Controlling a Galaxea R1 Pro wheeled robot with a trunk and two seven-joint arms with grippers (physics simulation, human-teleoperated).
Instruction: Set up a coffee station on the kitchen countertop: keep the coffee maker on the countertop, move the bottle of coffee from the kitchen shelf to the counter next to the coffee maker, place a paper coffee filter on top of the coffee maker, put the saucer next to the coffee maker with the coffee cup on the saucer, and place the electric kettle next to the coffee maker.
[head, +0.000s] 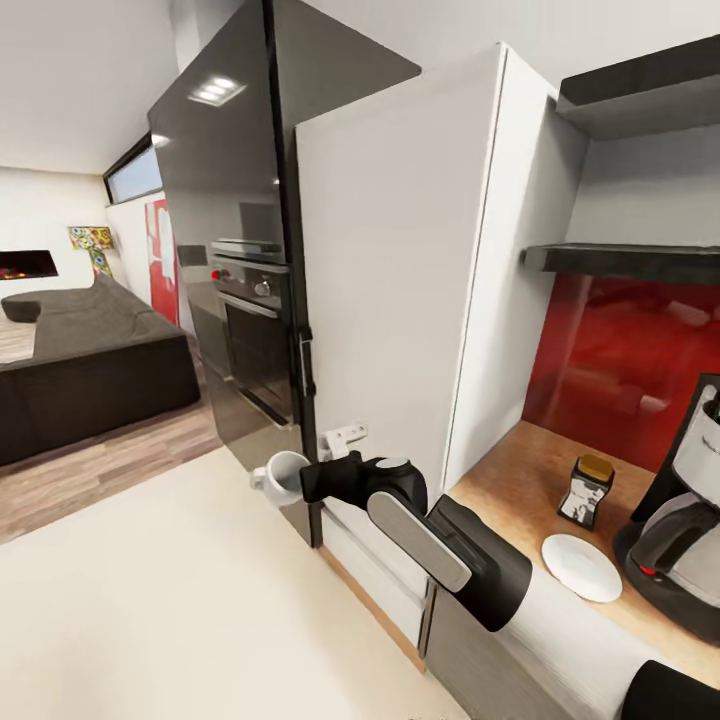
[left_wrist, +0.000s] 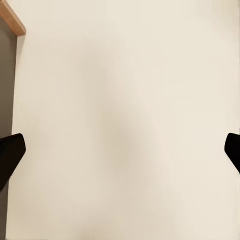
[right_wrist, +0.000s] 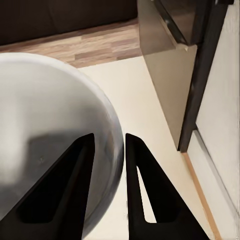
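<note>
The right gripper (right_wrist: 109, 150) pinches the rim of the cup (head: 283, 476), with one finger (right_wrist: 62, 187) inside and the other outside. The fingers are close together with the cup wall between them. The cup is held out over the pale floor (head: 150, 600), beside the dark oven cabinet (head: 235, 290). The left gripper's (left_wrist: 120, 150) fingers are spread wide apart and hold nothing. On the countertop (head: 510, 490) sit the saucer (head: 581, 567), the bottle (head: 587, 490) just behind it, and the coffee maker (head: 685, 540) close by.
</note>
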